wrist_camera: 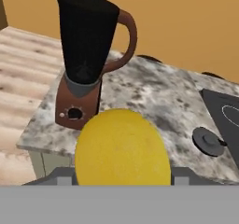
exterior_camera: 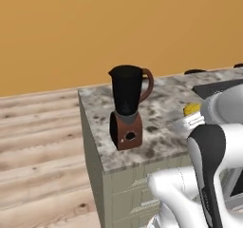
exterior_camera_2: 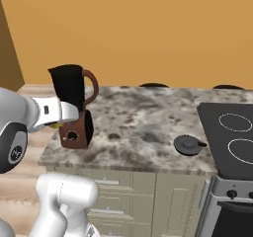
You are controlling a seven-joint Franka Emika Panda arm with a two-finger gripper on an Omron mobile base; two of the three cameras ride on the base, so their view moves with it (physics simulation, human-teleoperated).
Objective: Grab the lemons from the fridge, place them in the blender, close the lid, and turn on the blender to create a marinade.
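A yellow lemon (wrist_camera: 122, 148) fills the space between my fingers, and my gripper (wrist_camera: 122, 174) is shut on it. From the left base view the lemon (exterior_camera: 191, 109) peeks out above the white hand of my gripper (exterior_camera: 191, 120), over the counter to the right of the blender (exterior_camera: 127, 103). The blender (wrist_camera: 86, 45) stands near the counter's left end, its black jar open at the top. In the right base view my gripper (exterior_camera_2: 55, 124) sits just in front of the blender (exterior_camera_2: 73, 90). The lid (exterior_camera_2: 189, 144) lies flat on the counter beside the stove, also seen as the lid (wrist_camera: 207, 140). The fridge is out of view.
The speckled stone counter (exterior_camera_2: 143, 117) ends at a drop to the wooden floor (exterior_camera: 42, 141) left of the blender. A black stove top (exterior_camera_2: 232, 132) with ringed burners borders the counter on the right. An orange wall (exterior_camera_2: 148, 33) backs it.
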